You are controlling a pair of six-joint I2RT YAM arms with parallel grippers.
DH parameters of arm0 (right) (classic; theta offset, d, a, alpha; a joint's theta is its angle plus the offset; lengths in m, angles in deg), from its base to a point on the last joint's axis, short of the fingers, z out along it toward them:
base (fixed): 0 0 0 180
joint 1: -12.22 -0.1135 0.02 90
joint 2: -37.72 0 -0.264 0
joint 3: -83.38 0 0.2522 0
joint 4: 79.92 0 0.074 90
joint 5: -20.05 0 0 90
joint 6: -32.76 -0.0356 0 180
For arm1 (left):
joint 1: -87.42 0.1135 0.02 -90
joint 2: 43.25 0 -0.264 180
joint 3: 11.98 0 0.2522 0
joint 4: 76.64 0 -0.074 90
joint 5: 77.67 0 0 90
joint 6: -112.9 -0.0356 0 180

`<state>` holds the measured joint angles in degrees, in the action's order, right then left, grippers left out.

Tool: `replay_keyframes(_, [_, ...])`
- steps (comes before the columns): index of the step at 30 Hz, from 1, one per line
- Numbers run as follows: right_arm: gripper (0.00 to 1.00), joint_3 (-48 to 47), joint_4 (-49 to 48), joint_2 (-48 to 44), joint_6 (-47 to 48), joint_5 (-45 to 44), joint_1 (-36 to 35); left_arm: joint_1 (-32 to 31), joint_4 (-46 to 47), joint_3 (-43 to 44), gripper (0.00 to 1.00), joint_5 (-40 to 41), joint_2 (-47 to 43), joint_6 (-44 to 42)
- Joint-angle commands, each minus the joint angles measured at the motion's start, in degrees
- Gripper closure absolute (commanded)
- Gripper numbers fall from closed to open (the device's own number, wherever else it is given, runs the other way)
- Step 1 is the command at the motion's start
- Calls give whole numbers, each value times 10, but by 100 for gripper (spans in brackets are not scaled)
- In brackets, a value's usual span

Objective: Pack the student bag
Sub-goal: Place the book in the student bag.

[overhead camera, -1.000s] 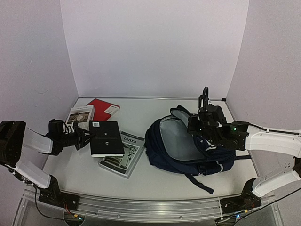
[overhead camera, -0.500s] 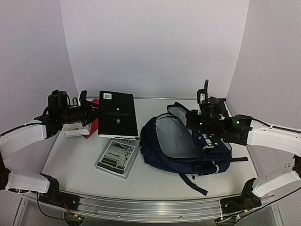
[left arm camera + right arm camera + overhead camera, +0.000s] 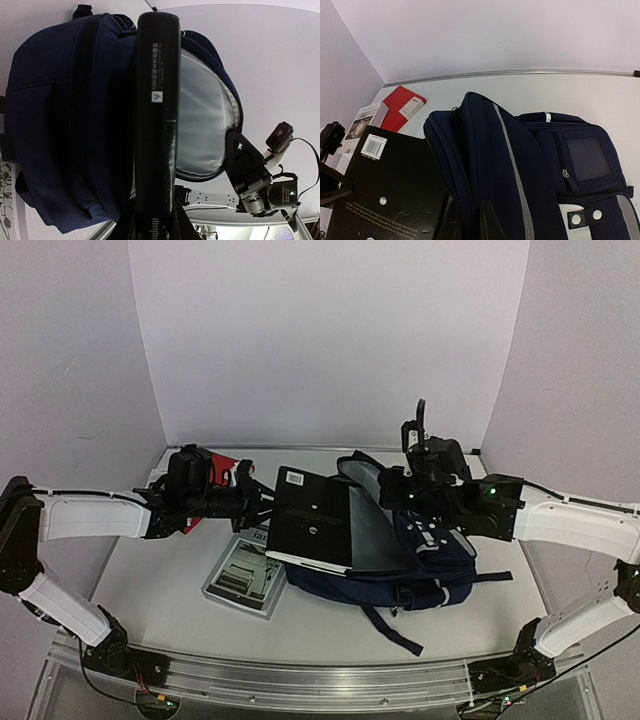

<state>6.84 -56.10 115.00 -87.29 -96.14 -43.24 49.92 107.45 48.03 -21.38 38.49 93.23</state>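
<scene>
Top external showed your left pincer [image 3: 264, 507] gripping the book [image 3: 315, 525] at the bag [image 3: 425, 565] mouth, right pincer [image 3: 470, 218] clenched on its rim; next called for sliding it inside.

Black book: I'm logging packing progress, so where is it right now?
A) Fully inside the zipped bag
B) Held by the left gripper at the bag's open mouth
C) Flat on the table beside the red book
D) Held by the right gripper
B: the left gripper holds the black book off the table, its far end over the grey-lined opening of the student bag.
</scene>
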Motion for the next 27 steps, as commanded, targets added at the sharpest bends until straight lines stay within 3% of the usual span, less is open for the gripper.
replay_keyframes(1, [100,-62,-101,-5,12,-49,-12,-14,128,53,100,9,18,54])
replay_keyframes(8, [100,-76,-112,11,24,-60,-28,-30,171,53,100,29,96,91])
replay_keyframes(15, [100,-76,-116,17,16,-61,-48,-38,228,106,100,94,173,74])
replay_keyframes(23, [100,-75,-126,35,3,-56,-57,-79,231,157,100,190,251,22])
replay_keyframes(27, [100,-76,-132,46,1,-51,-58,-93,203,215,100,175,296,12])
